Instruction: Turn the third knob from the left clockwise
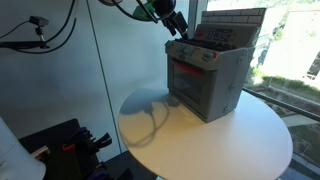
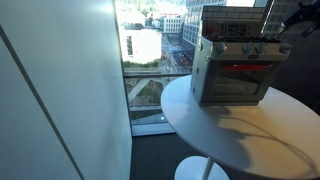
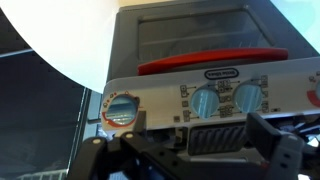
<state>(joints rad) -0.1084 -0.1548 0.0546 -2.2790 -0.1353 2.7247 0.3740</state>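
A grey toy oven [image 1: 207, 78] with a red door handle stands on a round white table [image 1: 220, 140]; it also shows in an exterior view [image 2: 234, 70]. In the wrist view its control panel carries blue knobs: one with a red ring [image 3: 121, 110], then two close together [image 3: 207, 102] [image 3: 247, 97], and the edge of another at the right border. My gripper [image 1: 176, 24] hovers just above the oven's top front edge, over the knob row. In the wrist view its fingers [image 3: 195, 152] are spread apart and empty, near a black ribbed part of the oven top.
A glass window wall stands close behind the table [image 2: 250, 135]. A grey partition wall [image 1: 60, 70] is beside it. Dark equipment with cables [image 1: 70, 145] sits low by the table's edge.
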